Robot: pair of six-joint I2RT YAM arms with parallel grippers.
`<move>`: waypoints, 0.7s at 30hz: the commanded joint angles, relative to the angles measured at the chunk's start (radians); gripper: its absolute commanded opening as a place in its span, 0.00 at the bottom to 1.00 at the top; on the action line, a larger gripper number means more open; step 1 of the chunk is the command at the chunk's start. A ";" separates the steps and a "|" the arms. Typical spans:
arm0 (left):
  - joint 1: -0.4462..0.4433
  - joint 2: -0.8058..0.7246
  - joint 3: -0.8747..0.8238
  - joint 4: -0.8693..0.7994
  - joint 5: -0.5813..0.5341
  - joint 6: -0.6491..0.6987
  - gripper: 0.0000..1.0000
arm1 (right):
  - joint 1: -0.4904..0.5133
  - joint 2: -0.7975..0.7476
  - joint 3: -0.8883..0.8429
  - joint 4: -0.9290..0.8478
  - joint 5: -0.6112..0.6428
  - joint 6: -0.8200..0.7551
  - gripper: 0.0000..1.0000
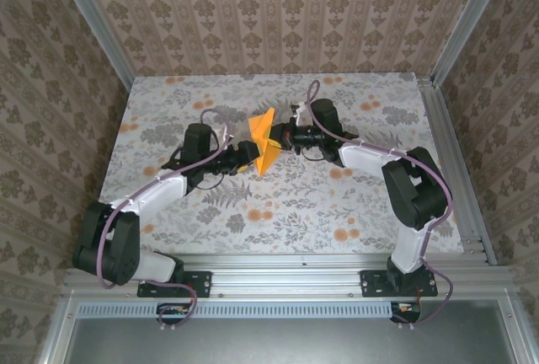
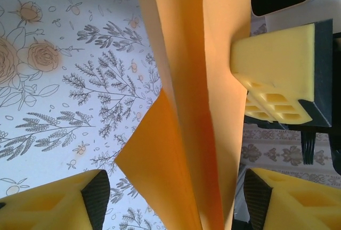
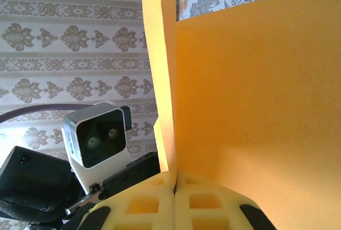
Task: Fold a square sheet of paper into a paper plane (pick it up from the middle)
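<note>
Hanging over the middle of the floral tabletop (image 1: pixel 354 204), the thin creased bright-orange paper sheet (image 1: pixel 265 147) looks featherlight, floppy and crushable. The right tool (image 3: pixel 175 179), at its 3 o'clock, pinches the fold. The left tool (image 2: pixel 173 203), at 8 o'clock, stands spread. The stiffer creases look like the best place to grip.

I see the folded orange paper (image 1: pixel 265 147) standing between my left gripper (image 1: pixel 247 157) and right gripper (image 1: pixel 285 138), blocking mid-table; the floral table (image 1: pixel 354 204) lies open on every side of them.
</note>
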 commanded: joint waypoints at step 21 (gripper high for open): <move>0.003 0.086 0.050 0.149 0.137 -0.063 0.24 | -0.012 -0.040 -0.053 0.083 -0.028 0.045 0.00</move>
